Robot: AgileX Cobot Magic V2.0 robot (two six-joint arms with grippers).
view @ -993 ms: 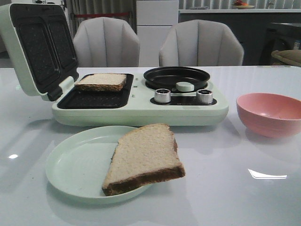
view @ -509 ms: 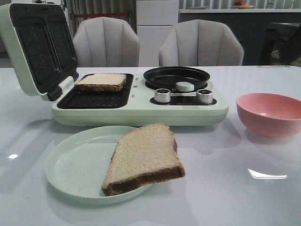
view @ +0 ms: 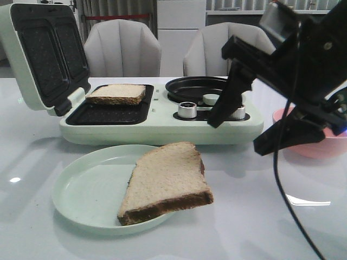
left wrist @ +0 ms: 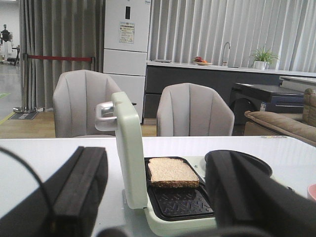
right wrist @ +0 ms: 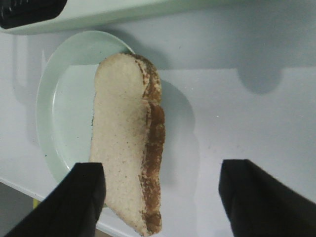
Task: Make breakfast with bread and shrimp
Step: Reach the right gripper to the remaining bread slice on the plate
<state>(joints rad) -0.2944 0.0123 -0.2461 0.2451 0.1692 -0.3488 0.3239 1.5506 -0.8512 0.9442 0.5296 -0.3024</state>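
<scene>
Right gripper (view: pixel 246 127) newly above table (view: pixel 282 227)

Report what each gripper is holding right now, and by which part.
Nothing. The right gripper is open above the table to the right of the bread slice on the plate; the left gripper is open and empty too.

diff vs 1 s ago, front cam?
The right end effector has come into view from the right, open and empty, above the table in front of the pink bowl. Nothing grasped or released. Bread on the plate, bread in the sandwich maker and plate stayed put.
</scene>
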